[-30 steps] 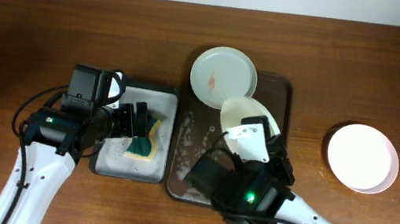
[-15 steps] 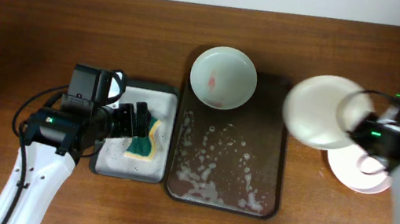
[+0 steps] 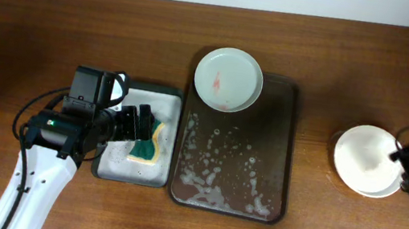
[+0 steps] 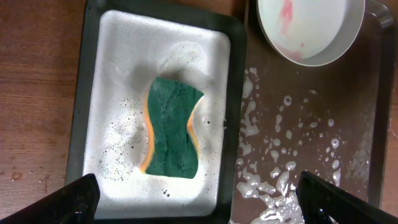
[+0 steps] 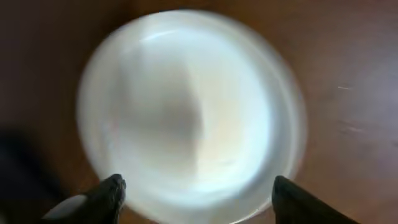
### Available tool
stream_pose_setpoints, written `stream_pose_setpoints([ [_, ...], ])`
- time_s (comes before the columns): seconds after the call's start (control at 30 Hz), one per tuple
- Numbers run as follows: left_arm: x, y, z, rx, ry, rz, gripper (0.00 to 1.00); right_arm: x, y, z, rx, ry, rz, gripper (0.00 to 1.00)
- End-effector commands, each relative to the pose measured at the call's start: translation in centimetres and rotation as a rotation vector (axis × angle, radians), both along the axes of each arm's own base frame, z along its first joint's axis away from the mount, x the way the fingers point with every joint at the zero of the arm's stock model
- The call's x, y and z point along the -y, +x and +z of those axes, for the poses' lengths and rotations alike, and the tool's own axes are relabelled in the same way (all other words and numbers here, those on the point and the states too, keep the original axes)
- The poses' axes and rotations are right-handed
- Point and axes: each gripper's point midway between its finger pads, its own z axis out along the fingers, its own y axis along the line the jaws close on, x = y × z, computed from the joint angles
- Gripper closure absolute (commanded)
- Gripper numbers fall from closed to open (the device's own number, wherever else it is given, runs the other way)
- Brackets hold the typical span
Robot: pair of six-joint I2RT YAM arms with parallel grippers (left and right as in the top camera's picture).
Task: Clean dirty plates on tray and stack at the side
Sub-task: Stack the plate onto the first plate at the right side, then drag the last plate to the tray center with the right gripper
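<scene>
One bowl (image 3: 228, 80) with a red smear lies at the far left corner of the dark brown tray (image 3: 273, 153), whose floor is wet with foam. It also shows in the left wrist view as a smeared bowl (image 4: 310, 28) on the tray (image 4: 311, 149). At the right, clean white plates (image 3: 364, 159) sit stacked on the table. My right gripper (image 3: 402, 160) hovers at their right edge, open. In its wrist view the gripper (image 5: 199, 194) has both fingers spread above the blurred top plate (image 5: 193, 112). My left gripper (image 3: 138, 123) (image 4: 200, 205) hangs open over the sponge.
A small grey-white tray (image 3: 111, 166) (image 4: 124, 37) left of the brown tray holds a green-yellow sponge (image 3: 147, 146) (image 4: 173, 127). Bare wooden table lies between the brown tray and the plate stack. The right arm's cable loops near the table's right edge.
My right arm carried a clean plate from the brown tray to the right, set it on the white plate at the side, and its jaws opened. The left arm stayed still.
</scene>
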Motion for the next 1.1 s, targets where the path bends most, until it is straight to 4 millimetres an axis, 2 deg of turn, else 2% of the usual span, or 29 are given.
stream_pose_setpoints([
  [0.0,0.0,0.0,0.3,0.011,-0.004,-0.012,0.01,-8.8,5.6,8.4,0.245,-0.117,0.429,0.27],
  [0.03,0.0,0.0,0.3,0.011,-0.004,-0.012,0.01,-13.3,6.5,9.5,0.276,-0.157,0.575,0.28],
  [0.1,0.0,0.0,0.3,0.011,-0.004,-0.012,0.01,-19.5,7.8,9.5,0.283,-0.244,0.751,0.3],
  [0.13,0.0,0.0,0.3,0.011,-0.004,-0.012,0.0,-22.8,8.7,8.6,0.274,-0.306,0.836,0.42],
  [0.2,0.0,0.0,0.3,0.011,-0.004,-0.012,0.01,-26.6,10.5,6.6,0.273,-0.378,0.922,0.46],
  [0.27,0.0,0.0,0.3,0.011,-0.004,-0.012,0.01,-28.8,13.2,3.5,0.278,-0.42,0.952,0.46],
  [0.33,0.0,0.0,0.3,0.011,-0.004,-0.012,0.0,-30.2,15.8,-0.8,0.292,-0.393,0.964,0.46],
  [0.47,0.0,0.0,0.3,0.011,-0.004,-0.012,0.01,-31.5,18.8,-6.6,0.325,-0.374,0.971,0.46],
  [0.5,0.0,0.0,0.3,0.011,-0.004,-0.012,0.0,-31.5,19.1,-8.1,0.318,-0.372,0.973,0.48],
  [0.53,0.0,0.0,0.3,0.011,-0.004,-0.012,0.01,-31.5,19.1,-9.2,0.304,-0.368,0.975,0.59],
  [0.57,0.0,0.0,0.3,0.011,-0.004,-0.012,0.01,-31.5,18.9,-9.7,0.292,-0.361,0.972,0.82],
  [0.6,0.0,0.0,0.3,0.011,-0.004,-0.012,0.01,-31.4,18.7,-9.6,0.281,-0.359,0.972,0.96],
  [0.63,0.0,0.0,0.3,0.011,-0.004,-0.012,0.01,-31.3,18.5,-9.0,0.278,-0.358,0.972,0.96],
  [0.73,0.0,0.0,0.3,0.011,-0.004,-0.012,0.01,-30.8,16.4,-4.2,0.262,-0.352,0.969,0.96],
  [0.77,0.0,0.0,0.3,0.011,-0.004,-0.012,0.01,-30.1,15.1,-1.9,0.243,-0.341,0.91,0.96],
  [0.83,0.0,0.0,0.3,0.011,-0.004,-0.012,0.01,-29.2,13.3,0.6,0.216,-0.321,0.844,0.96],
  [0.87,0.0,0.0,0.3,0.011,-0.004,-0.012,0.01,-28.7,11.2,2.5,0.19,-0.293,0.803,0.96],
  [0.9,0.0,0.0,0.3,0.011,-0.004,-0.012,0.01,-28.3,9.6,3.3,0.158,-0.277,0.783,0.96],
  [0.97,0.0,0.0,0.3,0.011,-0.004,-0.012,0.01,-27.7,5.8,3.2,0.033,-0.226,0.762,0.96],
  [1.07,0.0,0.0,0.3,0.011,-0.004,-0.012,0.01,-27.5,1.4,0.3,-0.152,-0.142,0.79,0.96],
])
